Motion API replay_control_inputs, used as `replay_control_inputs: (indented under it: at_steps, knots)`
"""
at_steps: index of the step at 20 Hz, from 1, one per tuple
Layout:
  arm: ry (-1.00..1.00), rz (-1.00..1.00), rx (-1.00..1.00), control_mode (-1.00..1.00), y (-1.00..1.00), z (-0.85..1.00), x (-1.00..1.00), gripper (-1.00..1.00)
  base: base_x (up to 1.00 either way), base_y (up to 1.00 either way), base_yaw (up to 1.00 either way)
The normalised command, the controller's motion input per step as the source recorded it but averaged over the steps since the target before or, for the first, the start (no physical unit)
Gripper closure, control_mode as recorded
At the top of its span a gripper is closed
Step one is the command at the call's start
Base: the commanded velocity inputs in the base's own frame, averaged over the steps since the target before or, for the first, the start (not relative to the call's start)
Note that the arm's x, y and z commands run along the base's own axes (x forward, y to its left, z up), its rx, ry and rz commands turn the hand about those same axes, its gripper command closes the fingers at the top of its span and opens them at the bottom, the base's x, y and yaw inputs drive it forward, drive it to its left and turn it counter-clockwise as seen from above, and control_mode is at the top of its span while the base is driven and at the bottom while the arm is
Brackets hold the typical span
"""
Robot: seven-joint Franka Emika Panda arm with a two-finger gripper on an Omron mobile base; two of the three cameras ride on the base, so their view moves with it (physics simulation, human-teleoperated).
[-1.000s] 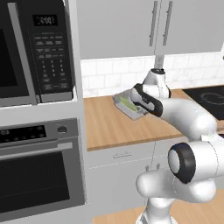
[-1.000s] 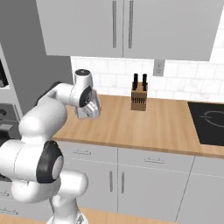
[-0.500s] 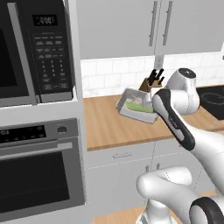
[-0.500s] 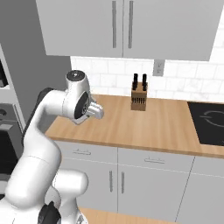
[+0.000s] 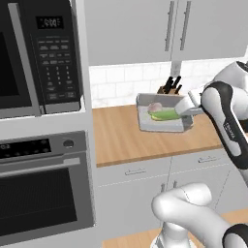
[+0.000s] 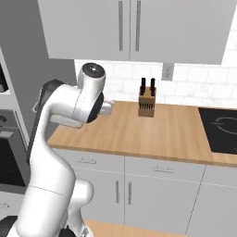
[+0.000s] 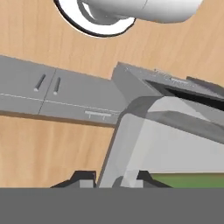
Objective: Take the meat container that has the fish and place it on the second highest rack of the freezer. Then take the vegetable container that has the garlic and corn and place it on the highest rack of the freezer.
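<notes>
- two foods lie in the vegetable container: the green corn and the pale garlic beside it.
- the claw is clamped on the container's rim, at its right end in the left base view.
- the container hangs tilted above the wooden table, in front of the knife block.
- the oven stands at the left.
</notes>
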Motion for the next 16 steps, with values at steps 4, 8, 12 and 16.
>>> replay_control_inputs:
  at_steps: [4, 8, 12, 16]
  knots:
    - [0.1, 0.38, -0.04, -1.0, 0.0, 0.7, -0.46, 1.0, 0.0, 0.0, 0.0]
    - [0.07, 0.27, -0.09, -1.0, 0.0, 0.39, -0.75, 1.0, 0.0, 0.0, 0.0]
    - [0.01, 0.17, -0.05, -1.0, 0.0, 0.16, -0.76, 1.0, 0.0, 0.0, 0.0]
    - [0.0, 0.07, 0.0, 1.0, 0.0, 0.01, -0.42, 1.0, -0.39, 0.0, 0.03]
